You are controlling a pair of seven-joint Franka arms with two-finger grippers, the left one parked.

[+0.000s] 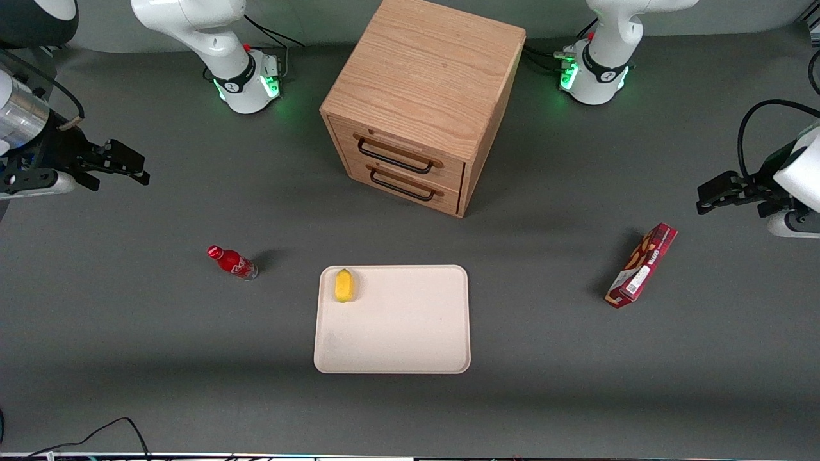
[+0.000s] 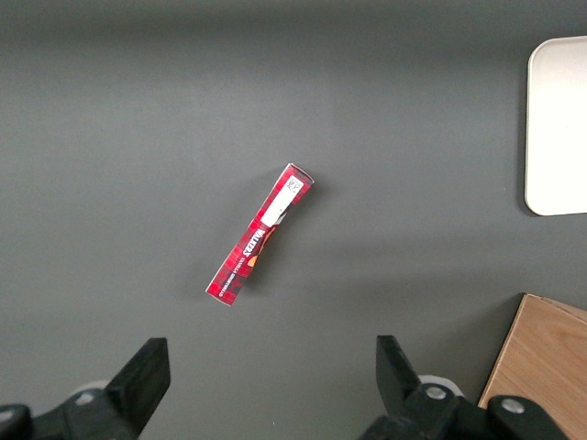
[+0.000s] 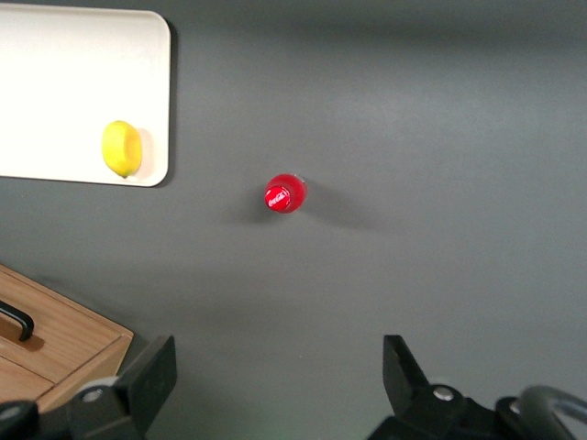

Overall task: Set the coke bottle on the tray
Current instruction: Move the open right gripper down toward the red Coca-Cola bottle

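Item 1, your gripper [image 1: 131, 168]: it hangs at the left edge of the front frame, above bare desk [image 1: 128, 358] at the working arm's end. Its jaws stand apart with nothing between them. In the right wrist view the gripper [image 3: 280, 380] shows two dark fingers [image 3: 151, 376] spread wide, grey desk [image 3: 440, 137] showing through the gap.

Item 2, coke bottle [image 1: 232, 262]: you find it standing upright on the desk, left of centre in the front frame, nearer the front camera than the gripper and well apart from it. Red cap, white lettering, clear base. In the right wrist view the coke bottle [image 3: 284, 194] shows from above as a red disc.

Item 3, tray [image 1: 410, 333]: beige and flat, it lies at lower centre of the front frame, near the bottle but not touching it. You also see the tray [image 3: 55, 55] in the right wrist view.

Item 4, lemon [image 1: 344, 285]: a yellow lemon lies on the tray, in the corner closest to the bottle.

Item 5, cabinet [image 1: 423, 89]: wooden, two drawers with dark handles, upper centre of the front frame, farther from the camera than the tray.

Item 6, snack box [image 1: 642, 265]: red, it lies toward the parked arm's end of the desk, at the right of the front frame.
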